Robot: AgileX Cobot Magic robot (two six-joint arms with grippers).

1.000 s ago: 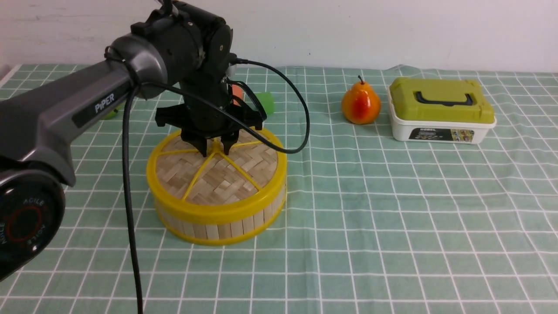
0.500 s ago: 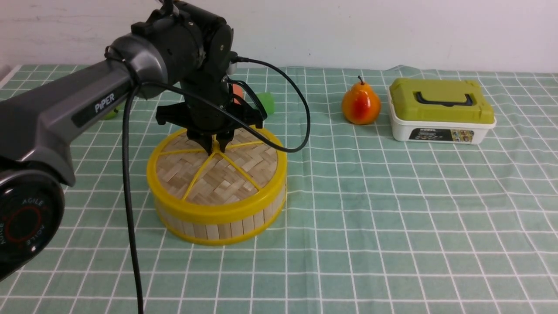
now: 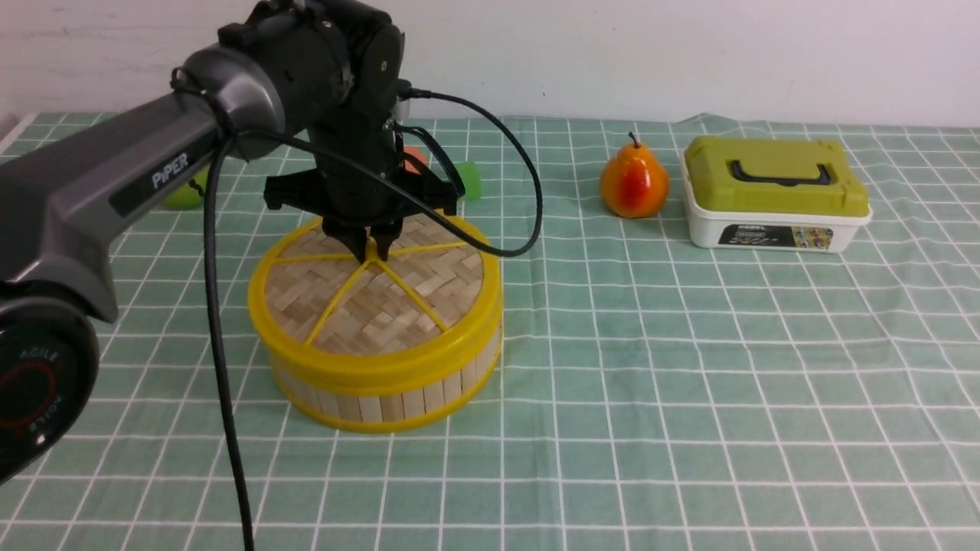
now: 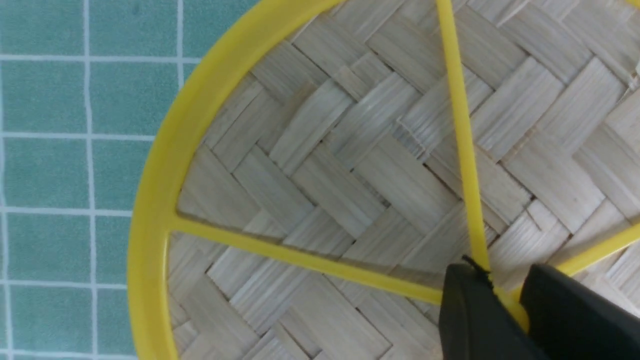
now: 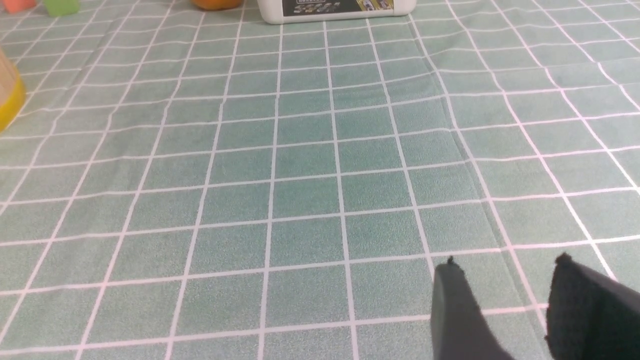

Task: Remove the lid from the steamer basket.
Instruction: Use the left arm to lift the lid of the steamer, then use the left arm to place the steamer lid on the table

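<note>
The lid [image 3: 383, 306], woven tan bamboo with a yellow rim and spokes, sits on top of the steamer basket [image 3: 398, 399] at the left centre of the cloth. My left gripper [image 3: 373, 251] points straight down and is shut on the lid's yellow centre knob [image 4: 512, 306]. The left wrist view shows the lid [image 4: 325, 165] filling the picture, with my left gripper [image 4: 505, 295] pinching the hub where the spokes meet. My right gripper [image 5: 505, 270] is open and empty, low over bare cloth; it does not show in the front view.
A pear [image 3: 633, 184] and a white box with an olive-green lid [image 3: 773, 191] stand at the back right. Small green [image 3: 465, 181] and orange [image 3: 414, 159] blocks lie behind the basket. A black cable [image 3: 222, 344] hangs from the left arm.
The left jaws went from open astride the knob to shut on it. The lid now stands slightly higher; the basket's base has stayed put.
</note>
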